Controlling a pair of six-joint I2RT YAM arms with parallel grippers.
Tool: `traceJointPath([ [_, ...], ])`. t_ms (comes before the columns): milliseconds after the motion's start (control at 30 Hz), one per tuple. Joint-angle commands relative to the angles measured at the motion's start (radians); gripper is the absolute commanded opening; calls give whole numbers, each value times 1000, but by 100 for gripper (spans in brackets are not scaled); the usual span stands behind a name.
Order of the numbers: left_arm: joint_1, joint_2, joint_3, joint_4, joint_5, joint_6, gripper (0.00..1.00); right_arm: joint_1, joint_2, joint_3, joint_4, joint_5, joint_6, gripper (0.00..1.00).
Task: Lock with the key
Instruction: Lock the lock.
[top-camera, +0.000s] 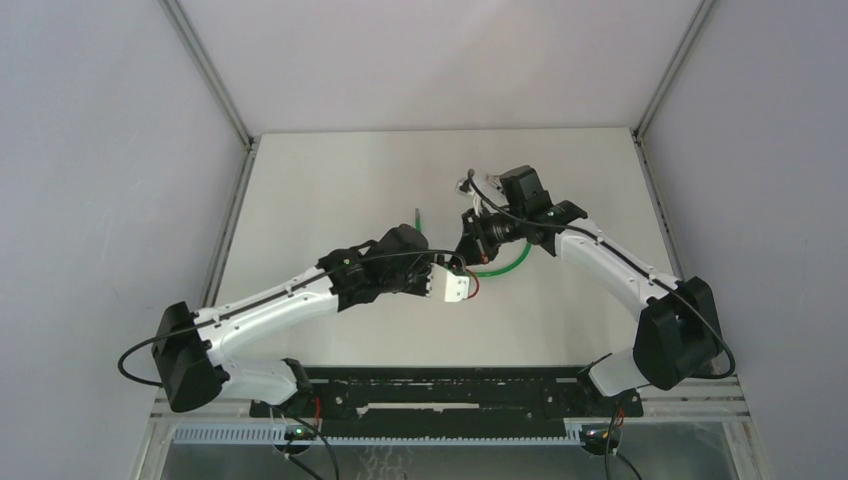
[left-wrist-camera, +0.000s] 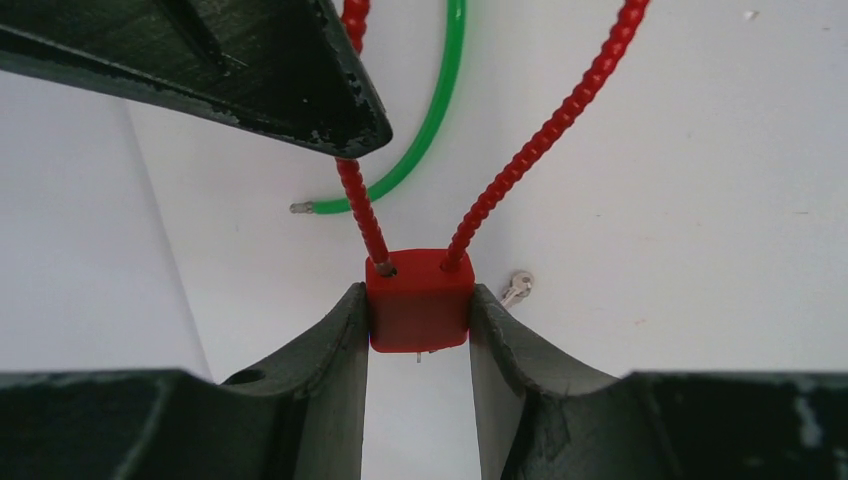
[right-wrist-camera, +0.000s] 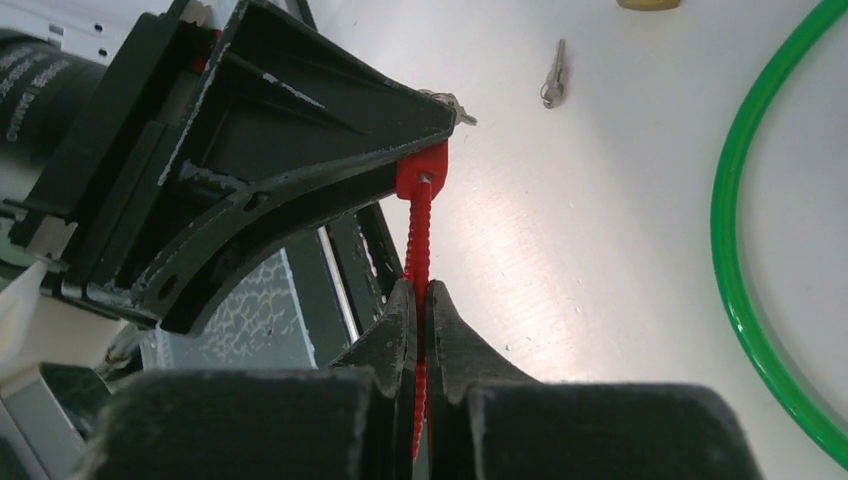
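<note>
Over the middle of the white worktop (left-wrist-camera: 700, 200), raised clear of it, is the task's thing: a small red plastic lock body (left-wrist-camera: 418, 305), gripped by its two side faces in the left claw (left-wrist-camera: 420, 335). The claw is part-spread and pressed onto the block.

- Both legs of the red ribbed cable shackle (left-wrist-camera: 540, 140) enter the block's top face.
- The right claw (right-wrist-camera: 422, 300) is pressed together on one leg a little way from the block. Judgement: this steadies the leg, or pushes it home, against the left claw's hold.
- A small silver metal key (left-wrist-camera: 517, 288) lies loose on the worktop, seen just beside the block in the left wrist view. Neither claw touches it.
- A thin sliver shows under the block; it is part of a key in the block.
- A green plastic-coated cable (left-wrist-camera: 440, 110) lies curved on the worktop behind, apart from the grip.

Judgement: the side grip leaves the underside free, presumably for the keyway. A key is already in the underside, and neither claw need let go to fetch one.
</note>
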Motion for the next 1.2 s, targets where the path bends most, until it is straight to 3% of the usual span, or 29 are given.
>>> traceJointPath([
  [0,4,-43,50,12,173,13,0,22,-36,5,12,-90,-123,0],
  [200,25,-15,102,17,134,-44,0,48,-39,5,-23,-87,-173,0],
  [500,33,40,118,97,-11,-126,0,50,-81,-29,82,13,-32,0],
  [733,36,31,120,55,79,-122,0,32,-98,-53,107,-26,-100,0],
  [1000,38,38,107,197,-117,-201,0,37,-82,-61,132,-36,-8,0],
  [1167,38,37,116,200,-123,-201,0,32,-81,-73,154,-16,9,0],
])
